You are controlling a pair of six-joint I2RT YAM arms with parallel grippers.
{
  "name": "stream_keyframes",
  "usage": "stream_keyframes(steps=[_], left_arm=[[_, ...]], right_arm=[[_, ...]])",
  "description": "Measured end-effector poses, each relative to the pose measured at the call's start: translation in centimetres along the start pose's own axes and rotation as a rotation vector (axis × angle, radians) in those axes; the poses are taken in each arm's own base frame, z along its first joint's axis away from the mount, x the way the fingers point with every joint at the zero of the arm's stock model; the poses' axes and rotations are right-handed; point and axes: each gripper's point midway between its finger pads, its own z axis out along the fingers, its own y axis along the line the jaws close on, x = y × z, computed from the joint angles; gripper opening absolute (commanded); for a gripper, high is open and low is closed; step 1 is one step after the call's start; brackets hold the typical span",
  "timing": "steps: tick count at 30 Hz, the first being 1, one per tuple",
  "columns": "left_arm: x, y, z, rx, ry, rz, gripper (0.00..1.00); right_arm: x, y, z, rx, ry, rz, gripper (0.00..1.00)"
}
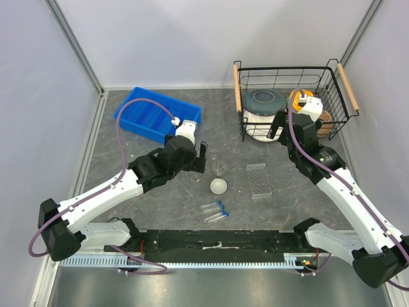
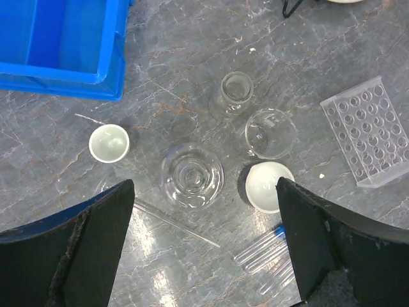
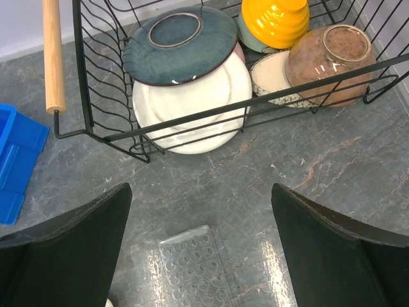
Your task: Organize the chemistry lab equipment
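Observation:
My left gripper (image 2: 204, 188) hangs open above the glassware. Between its fingers, on the tabletop, stands a clear glass beaker (image 2: 192, 174), seen from above. Two more beakers (image 2: 270, 132) stand behind it, a white round dish (image 2: 268, 185) to the right, and a tiny white cup (image 2: 108, 142) to the left. Blue-capped tubes (image 2: 262, 246) and a thin glass rod (image 2: 176, 222) lie in front. The clear tube rack (image 1: 259, 180) lies flat to the right. My right gripper (image 3: 201, 192) is open and empty, above bare table between the rack (image 3: 195, 265) and the basket.
A blue divided tray (image 1: 158, 114) sits at the back left. A black wire basket (image 1: 291, 96) with wooden handles at the back right holds ceramic plates and bowls (image 3: 182, 38). Grey walls close in the table on three sides.

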Motion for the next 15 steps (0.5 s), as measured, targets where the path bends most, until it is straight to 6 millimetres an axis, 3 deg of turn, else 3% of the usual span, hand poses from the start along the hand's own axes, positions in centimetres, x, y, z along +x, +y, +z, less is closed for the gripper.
stream_keyframes(steps=[7, 11, 15], left_arm=[[1.1, -1.2, -0.2, 0.075, 0.019, 0.028, 0.99], [2.0, -3.3, -1.0, 0.196, 0.059, 0.050, 0.91], [4.7, -5.4, -1.0, 0.268, 0.141, 0.103, 0.79]], right_arm=[[2.3, 1.2, 0.4, -0.045, 0.072, -0.080, 0.98], [3.9, 2.3, 0.6, -0.093, 0.121, -0.118, 0.98], [5.3, 3.6, 0.7, -0.142, 0.163, -0.157, 0.98]])
